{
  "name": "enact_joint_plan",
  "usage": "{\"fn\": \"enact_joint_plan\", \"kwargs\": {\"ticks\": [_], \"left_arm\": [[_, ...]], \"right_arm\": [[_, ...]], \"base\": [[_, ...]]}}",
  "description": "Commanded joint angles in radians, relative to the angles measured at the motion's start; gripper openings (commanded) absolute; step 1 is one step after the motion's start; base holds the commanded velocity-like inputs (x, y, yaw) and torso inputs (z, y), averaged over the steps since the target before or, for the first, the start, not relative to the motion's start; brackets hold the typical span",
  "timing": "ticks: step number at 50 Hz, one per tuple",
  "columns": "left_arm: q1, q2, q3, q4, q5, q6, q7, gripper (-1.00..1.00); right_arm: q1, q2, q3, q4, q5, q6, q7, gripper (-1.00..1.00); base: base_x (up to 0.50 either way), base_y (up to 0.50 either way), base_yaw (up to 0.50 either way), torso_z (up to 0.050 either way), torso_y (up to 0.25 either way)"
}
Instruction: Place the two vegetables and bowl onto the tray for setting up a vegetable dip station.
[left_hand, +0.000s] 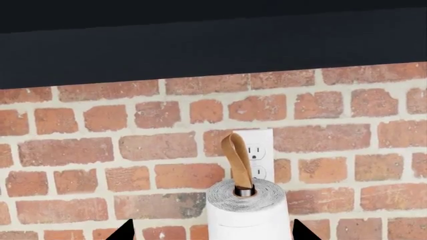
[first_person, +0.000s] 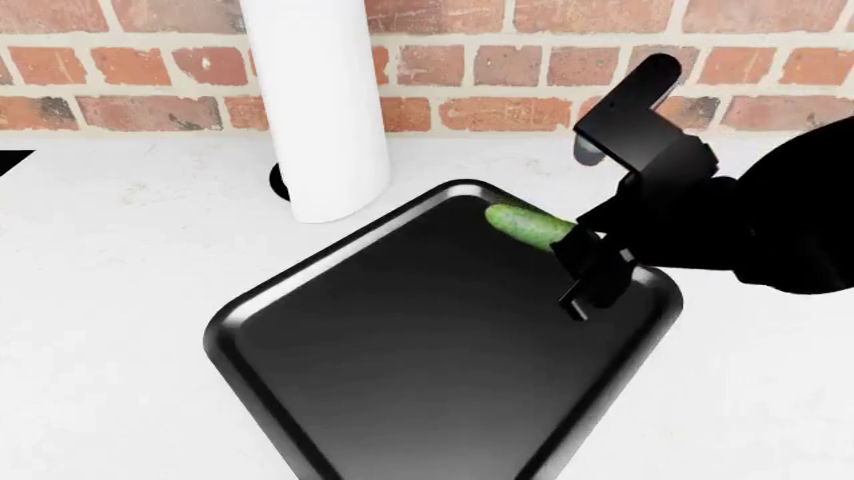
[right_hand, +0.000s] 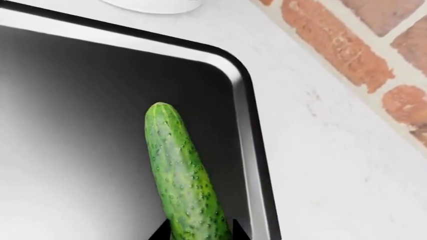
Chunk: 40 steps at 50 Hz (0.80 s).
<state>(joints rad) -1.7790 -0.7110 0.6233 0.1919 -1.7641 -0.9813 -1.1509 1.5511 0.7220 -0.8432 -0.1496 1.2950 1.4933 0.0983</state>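
Brick-backed white bench (first_person: 107, 300), cucumber (first_person: 527, 227) over the tray's (first_person: 400, 380) far corner.
Right claw (right_hand: 199, 231) pinches the cucumber's end for placing; left claw (left_hand: 210, 232), spread, idles facing the paper-towel roll (left_hand: 245, 210).

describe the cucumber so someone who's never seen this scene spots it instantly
Start at the big glossy black tray on the white counter, in front of the brick wall. Go to the tray's far corner, right of the tall white paper-towel roll. The cucumber lies there: short, bumpy, green, one end between the right gripper fingers, the only green thing in view.
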Motion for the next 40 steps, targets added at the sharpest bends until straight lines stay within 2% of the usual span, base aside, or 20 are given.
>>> {"fn": "enact_joint_plan", "kwargs": {"ticks": [1, 37, 38, 40], "left_arm": [[-0.001, -0.002, 0.001, 0.002, 0.0, 0.002, 0.0, 1.0], [-0.004, -0.002, 0.009, -0.001, 0.001, 0.006, 0.006, 1.0], [-0.004, -0.002, 0.008, -0.001, 0.0, 0.006, 0.005, 1.0], [-0.006, -0.002, 0.009, -0.001, -0.002, 0.006, 0.003, 1.0]], "right_arm": [[-0.002, 0.0, -0.019, 0.008, -0.001, -0.02, 0.018, -1.0], [-0.008, 0.017, -0.092, 0.029, -0.03, -0.063, 0.026, -1.0], [-0.007, 0.018, -0.097, 0.028, -0.035, -0.066, 0.021, 1.0], [-0.004, 0.016, -0.092, 0.032, -0.026, -0.063, 0.028, 1.0]], "base": [[0.0, 0.0, 0.0, 0.0, 0.0], [0.0, 0.0, 0.0, 0.0, 0.0], [0.0, 0.0, 0.0, 0.0, 0.0], [0.0, 0.0, 0.0, 0.0, 0.0]]}}
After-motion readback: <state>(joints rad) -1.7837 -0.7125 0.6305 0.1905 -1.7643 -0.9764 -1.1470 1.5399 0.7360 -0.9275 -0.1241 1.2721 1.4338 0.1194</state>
